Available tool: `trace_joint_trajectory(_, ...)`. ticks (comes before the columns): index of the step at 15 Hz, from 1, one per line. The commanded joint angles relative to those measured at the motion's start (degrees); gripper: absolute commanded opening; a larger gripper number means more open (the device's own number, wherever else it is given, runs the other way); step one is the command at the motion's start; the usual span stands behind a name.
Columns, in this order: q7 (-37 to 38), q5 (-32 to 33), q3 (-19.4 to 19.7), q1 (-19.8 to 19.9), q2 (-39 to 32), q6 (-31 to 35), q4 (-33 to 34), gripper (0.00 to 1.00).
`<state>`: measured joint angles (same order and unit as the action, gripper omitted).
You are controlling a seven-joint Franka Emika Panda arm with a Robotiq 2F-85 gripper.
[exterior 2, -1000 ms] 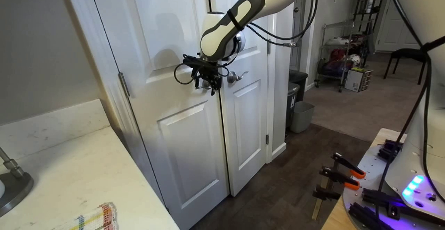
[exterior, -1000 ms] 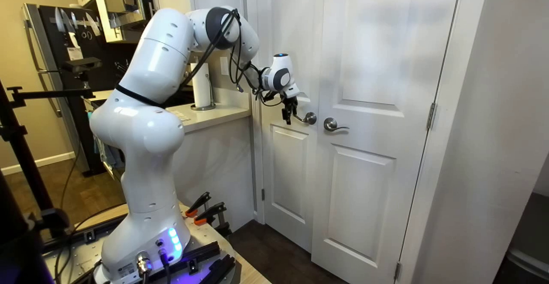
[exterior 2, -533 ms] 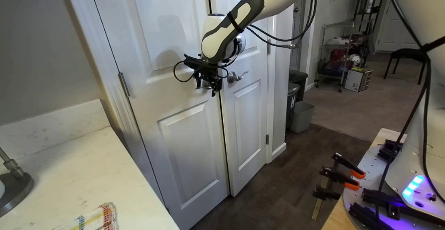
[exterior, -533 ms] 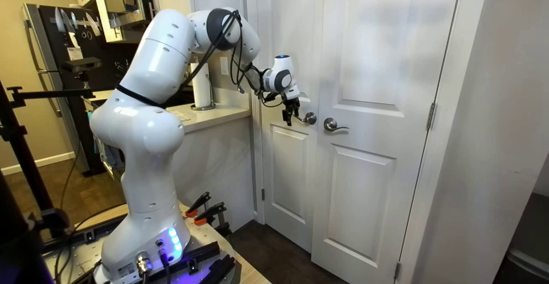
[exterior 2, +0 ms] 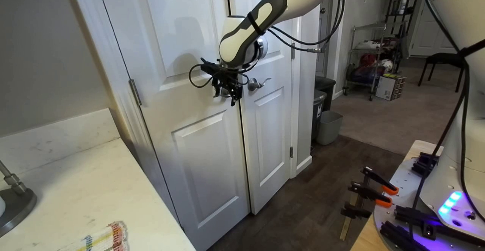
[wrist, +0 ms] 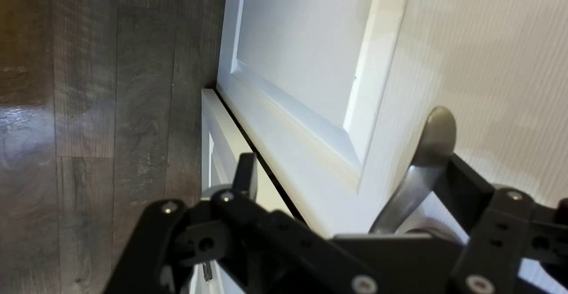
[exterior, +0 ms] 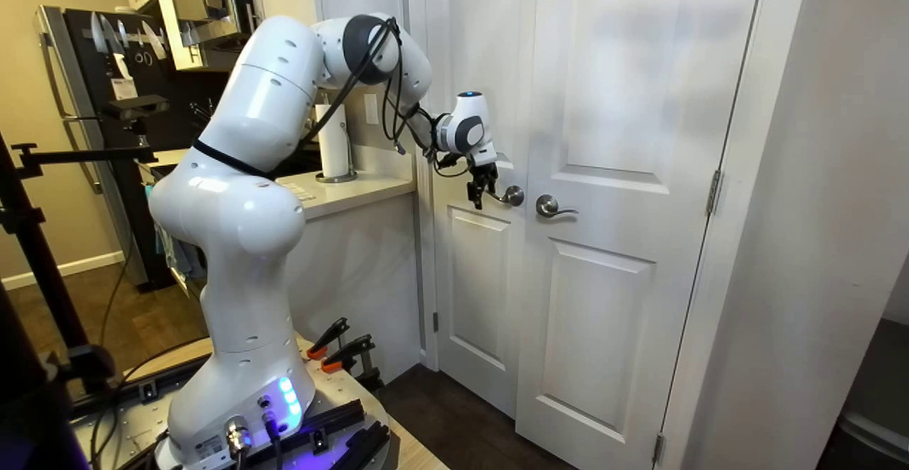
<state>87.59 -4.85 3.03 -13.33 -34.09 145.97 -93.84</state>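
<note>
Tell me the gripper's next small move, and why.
Probably close the gripper gently: in the wrist view its fingers stand apart, and the lever handle appears to lie between them, close to one finger. Whether they touch, I cannot tell.

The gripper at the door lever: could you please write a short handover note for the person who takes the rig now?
Gripper: open; in the wrist view the lever lies between its jaws, nearer one; contact cannot be told.
Door with this lever: seems closed.
Second door: its handle is untouched.
Done: the gripper is in position at the lever.
Left: the jaws are not yet closed on it.
</note>
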Motion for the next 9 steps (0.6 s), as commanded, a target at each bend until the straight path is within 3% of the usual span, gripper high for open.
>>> trace_joint_trajectory(1, 0.4, -2.8, -1.5, 1.5, 4.6, -7.4, -5.4, 1.0)
trace_joint_trajectory(4, -0.2, -4.6, -2.4, 2.3, 5.5, -9.7, -5.9, 1.0)
trace_joint_trajectory(9, -0.7, -6.2, -3.3, 3.4, 9.1, -21.0, -7.6, 1.0)
